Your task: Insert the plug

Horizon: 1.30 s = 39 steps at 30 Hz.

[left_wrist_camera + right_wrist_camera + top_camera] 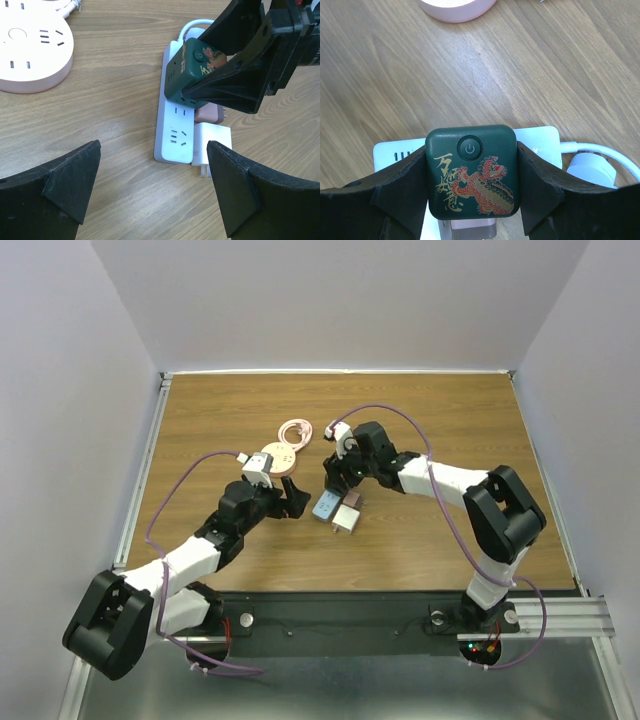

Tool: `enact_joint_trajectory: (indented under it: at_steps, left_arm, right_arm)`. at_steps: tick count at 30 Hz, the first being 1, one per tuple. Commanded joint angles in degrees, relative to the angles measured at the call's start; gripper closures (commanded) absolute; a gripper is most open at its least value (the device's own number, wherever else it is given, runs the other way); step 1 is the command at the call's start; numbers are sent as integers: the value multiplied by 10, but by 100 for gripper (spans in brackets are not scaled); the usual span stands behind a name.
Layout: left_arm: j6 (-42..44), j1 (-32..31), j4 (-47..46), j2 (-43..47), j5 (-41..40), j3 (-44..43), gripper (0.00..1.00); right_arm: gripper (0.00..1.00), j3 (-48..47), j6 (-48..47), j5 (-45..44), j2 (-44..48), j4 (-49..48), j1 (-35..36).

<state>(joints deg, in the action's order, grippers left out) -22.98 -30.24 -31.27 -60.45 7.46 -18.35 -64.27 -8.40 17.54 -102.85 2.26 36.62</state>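
My right gripper (pixel 472 167) is shut on a dark green cube plug (pixel 472 172) with a power button and a red-gold dragon print. It holds the plug tilted over the far half of a light blue power strip (pixel 175 132). The plug's underside meets the strip and its prongs are hidden. In the left wrist view the green plug (pixel 192 70) sits between the right gripper's black fingers (pixel 235 85). My left gripper (pixel 152 150) is open and empty, just short of the strip's near end. In the top view the left gripper (pixel 292 498) and the right gripper (pixel 333 472) flank the strip (pixel 325 506).
A white charger (pixel 212 145) with bare prongs and a pink-brown adapter (pixel 210 114) lie against the strip's right side. A round pink socket hub (pixel 30 55) lies to the left, a coiled pink cable (pixel 296 431) behind it. The strip's light blue cord (pixel 592 160) runs off right.
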Motion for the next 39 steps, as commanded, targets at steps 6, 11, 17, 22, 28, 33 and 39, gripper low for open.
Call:
enact_joint_trajectory:
  at_steps: [6, 11, 17, 22, 28, 33, 39]
  left_arm:
    - [8, 4, -2, 23, -2, -20, 1]
    - [10, 4, 2, 27, -3, -24, 1]
    - [11, 4, 10, 35, -5, -21, 1]
    - [8, 4, 12, 35, -8, -21, 1]
    - [9, 4, 12, 31, -5, -23, 1]
    - [9, 4, 11, 32, -5, -21, 1]
    - [3, 4, 10, 39, -4, -17, 1]
  right_arm:
    - [100, 88, 173, -71, -36, 42, 43]
    - [99, 114, 226, -106, -44, -16, 68]
    - [100, 140, 242, -128, -44, -56, 79]
    - [99, 160, 252, -160, -50, -59, 93]
    - [100, 201, 283, -157, -60, -94, 104]
    - [100, 219, 295, -163, -75, -108, 113]
    - [100, 210, 296, -168, -102, -105, 124]
